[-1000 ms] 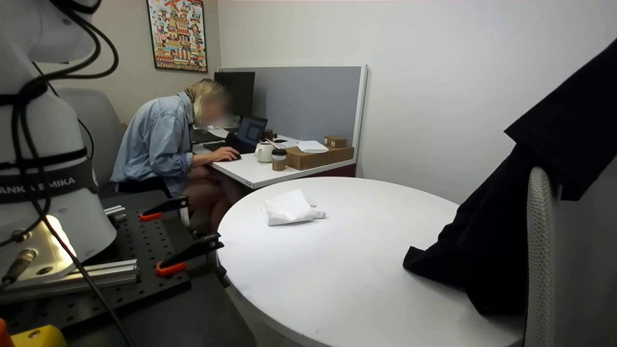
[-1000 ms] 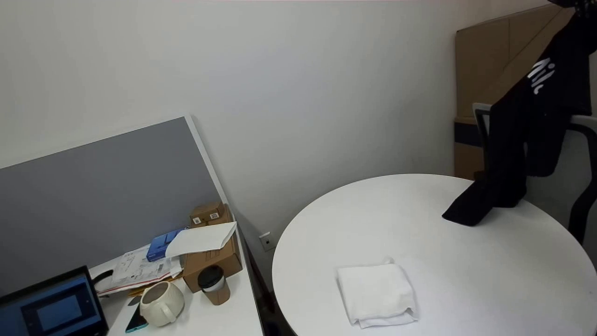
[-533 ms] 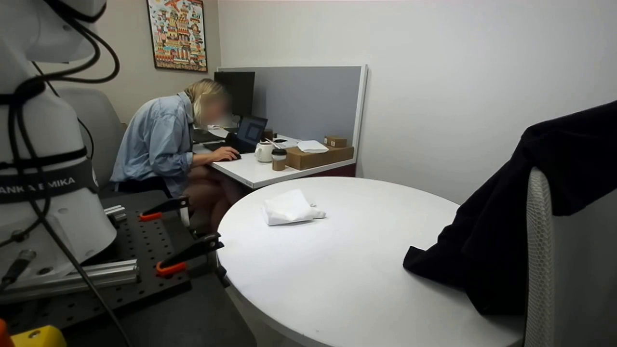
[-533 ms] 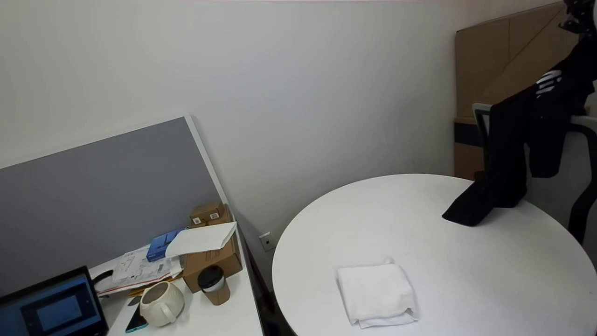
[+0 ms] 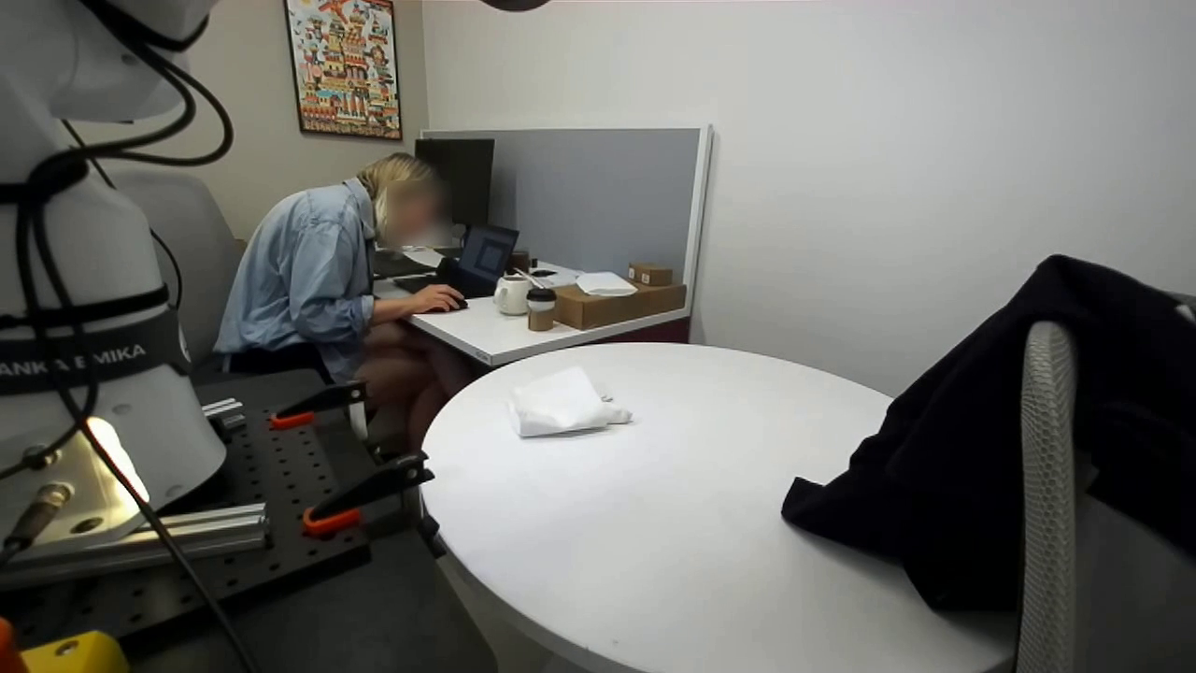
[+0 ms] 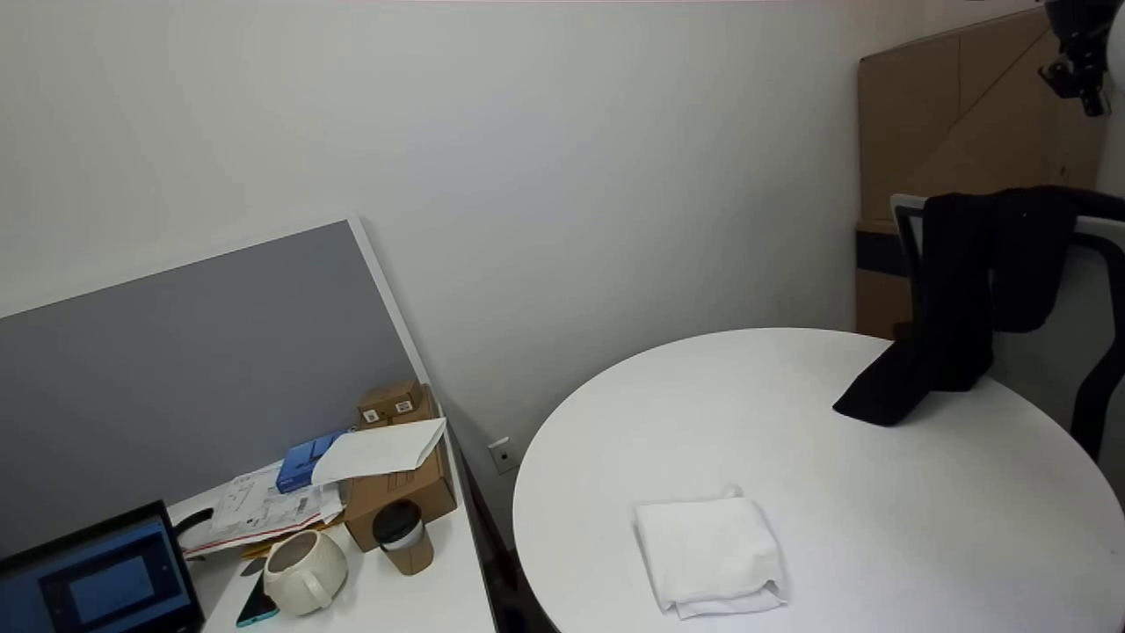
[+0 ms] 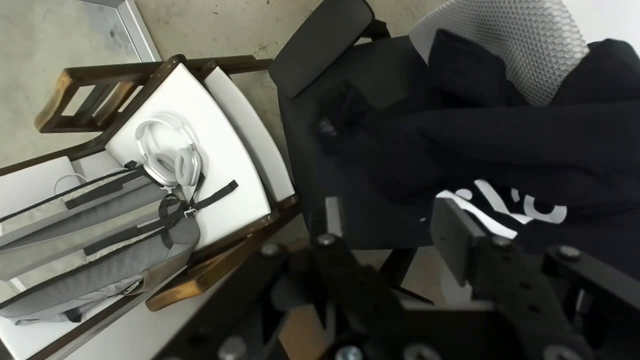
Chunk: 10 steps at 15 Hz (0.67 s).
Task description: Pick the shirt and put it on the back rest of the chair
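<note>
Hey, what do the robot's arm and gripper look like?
The arm is rounded and off-white, with black cables strapped along it and a dark band with pale lettering ending in MIKA. In the wrist view the gripper is black and jointed, with silvery screws and flat grey pads.

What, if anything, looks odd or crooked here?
The dark shirt hangs unevenly over the chair's back rest: one part trails onto the round white table, while another beside it ends higher. That looks untidy for a hung shirt. I see nothing spilled or damaged.
</note>
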Each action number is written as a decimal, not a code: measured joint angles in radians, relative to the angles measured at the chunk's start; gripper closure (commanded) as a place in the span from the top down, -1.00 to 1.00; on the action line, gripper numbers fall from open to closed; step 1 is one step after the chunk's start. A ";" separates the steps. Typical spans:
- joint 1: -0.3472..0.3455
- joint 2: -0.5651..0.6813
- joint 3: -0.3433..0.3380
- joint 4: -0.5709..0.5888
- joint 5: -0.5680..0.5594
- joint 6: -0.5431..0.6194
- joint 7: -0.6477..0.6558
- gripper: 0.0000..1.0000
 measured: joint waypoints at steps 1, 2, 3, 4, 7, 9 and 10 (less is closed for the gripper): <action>0.001 0.000 0.000 0.001 0.000 0.000 0.000 0.80; 0.002 -0.001 0.000 0.002 0.000 0.001 0.000 0.92; 0.003 -0.002 0.001 0.002 0.001 0.002 0.000 1.00; 0.003 -0.003 0.004 0.003 0.002 0.003 -0.001 1.00; 0.007 -0.013 0.018 0.005 0.008 0.020 -0.005 1.00; 0.012 -0.029 0.035 0.005 0.025 0.024 -0.005 1.00; 0.015 -0.039 0.047 0.005 0.039 0.024 -0.005 1.00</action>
